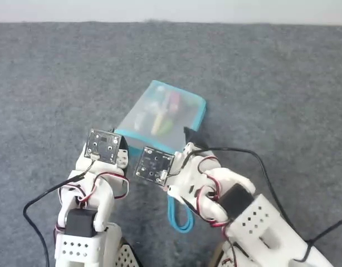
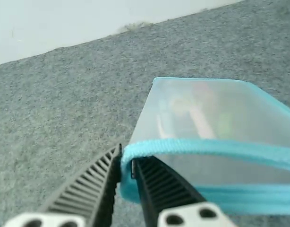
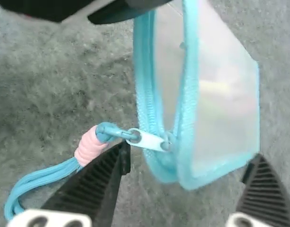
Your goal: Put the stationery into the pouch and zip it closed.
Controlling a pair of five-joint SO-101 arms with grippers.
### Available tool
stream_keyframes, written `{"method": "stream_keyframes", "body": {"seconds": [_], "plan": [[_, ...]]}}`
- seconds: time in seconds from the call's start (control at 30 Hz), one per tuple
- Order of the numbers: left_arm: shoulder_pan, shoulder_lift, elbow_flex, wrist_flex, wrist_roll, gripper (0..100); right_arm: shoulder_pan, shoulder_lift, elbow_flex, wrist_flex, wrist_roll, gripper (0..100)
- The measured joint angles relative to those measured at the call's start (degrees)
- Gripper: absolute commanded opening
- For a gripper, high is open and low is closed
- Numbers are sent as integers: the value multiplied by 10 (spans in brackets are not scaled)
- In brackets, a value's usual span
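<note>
One grey felt table [image 1: 282, 72] beneath pouch [image 1: 160, 114]

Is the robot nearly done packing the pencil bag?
Nearly. Done: colourful stationery already sits inside the pouch. In hand: the left gripper pinches the pouch's corner, and the right gripper is open around the zipper pull. To do: grab the pull and zip it; the teal edges look parted.

Pouch [image 1: 190, 111]: one. Blue strap [image 1: 179, 219] at pouch zip: one. Stationery [image 1: 162, 114] inside pouch: number unclear. Arms: two, left arm [image 1: 84, 214], right arm [image 1: 254, 219].
</note>
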Motion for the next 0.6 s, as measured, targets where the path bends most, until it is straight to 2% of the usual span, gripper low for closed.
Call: {"method": "stream_keyframes", "body": {"seconds": [0.1, 0.23, 0.33, 0.43, 0.47, 0.6], "plan": [[0, 0, 0, 0, 0, 12, 0, 53, -14, -20, 9, 329], [0, 0, 0, 0, 0, 12, 13, 120, -59, -26, 11, 262], [0, 0, 0, 0, 0, 12, 28, 133, -83, -28, 12, 171], [0, 0, 0, 0, 0, 12, 33, 135, -87, -28, -3, 22], [0, 0, 0, 0, 0, 13, 34, 135, -87, -28, -8, 0], [-1, -1, -1, 0, 0, 18, 53, 135, -92, -31, -35, 9]]}}
